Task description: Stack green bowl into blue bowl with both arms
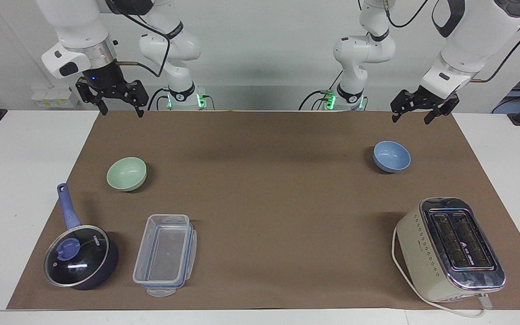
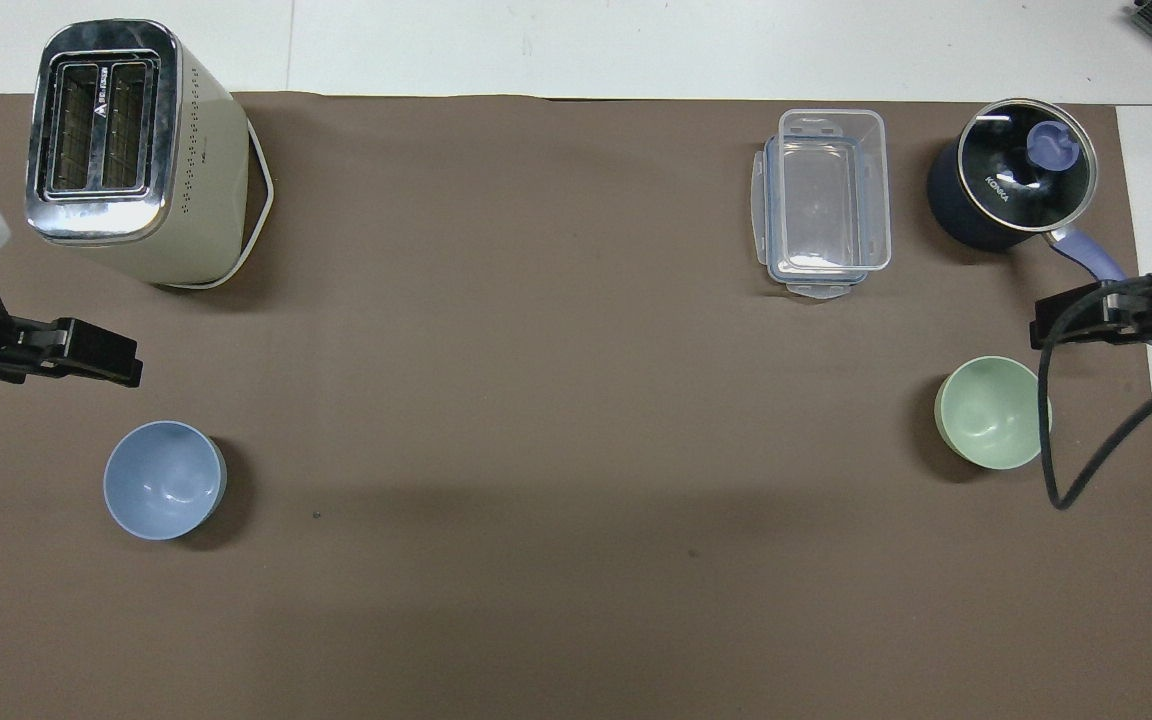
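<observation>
The brown mat (image 1: 260, 198) covers most of the table. The green bowl (image 1: 127, 174) sits at 9 o'clock from mat centre, upright and empty. The blue bowl (image 1: 392, 156) sits at about 2 o'clock, well apart from it. The right gripper (image 1: 120, 110) hangs at 11 o'clock, fingers spread; the left gripper (image 1: 411, 116) hangs at 1 o'clock, apparently also spread. The saucepan (image 1: 81, 262) and clear container (image 1: 165, 255) occupy 8 o'clock, the toaster (image 1: 449, 248) 4 o'clock.
</observation>
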You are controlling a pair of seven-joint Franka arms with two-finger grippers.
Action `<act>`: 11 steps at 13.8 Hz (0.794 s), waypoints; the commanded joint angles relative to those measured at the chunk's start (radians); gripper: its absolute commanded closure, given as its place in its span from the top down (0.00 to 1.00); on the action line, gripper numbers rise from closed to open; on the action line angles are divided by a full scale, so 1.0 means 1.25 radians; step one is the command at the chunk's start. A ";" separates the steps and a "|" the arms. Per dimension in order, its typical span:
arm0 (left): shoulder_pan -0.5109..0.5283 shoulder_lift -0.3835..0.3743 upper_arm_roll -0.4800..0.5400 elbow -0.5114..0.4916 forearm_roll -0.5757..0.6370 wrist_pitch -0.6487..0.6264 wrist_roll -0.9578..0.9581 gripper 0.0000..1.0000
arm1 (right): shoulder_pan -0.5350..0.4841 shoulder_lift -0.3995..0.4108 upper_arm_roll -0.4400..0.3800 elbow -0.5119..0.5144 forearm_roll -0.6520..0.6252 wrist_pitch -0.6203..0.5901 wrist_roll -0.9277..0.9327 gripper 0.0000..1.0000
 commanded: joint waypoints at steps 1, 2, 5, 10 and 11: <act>-0.001 0.023 0.003 0.020 0.013 -0.018 0.031 1.00 | -0.004 -0.015 0.001 -0.016 0.000 0.006 0.012 1.00; -0.001 0.023 0.006 0.018 0.013 -0.015 0.028 1.00 | -0.004 -0.015 0.001 -0.016 0.000 0.006 0.012 1.00; 0.021 0.011 0.007 -0.017 0.012 0.011 0.034 1.00 | -0.004 -0.015 0.001 -0.016 0.000 0.006 0.012 1.00; 0.063 -0.015 0.007 -0.105 0.012 0.084 0.070 1.00 | -0.004 -0.015 0.001 -0.016 0.000 0.006 0.012 1.00; 0.072 -0.024 0.007 -0.141 0.012 0.110 0.085 1.00 | -0.004 -0.015 0.001 -0.016 0.000 0.006 0.012 1.00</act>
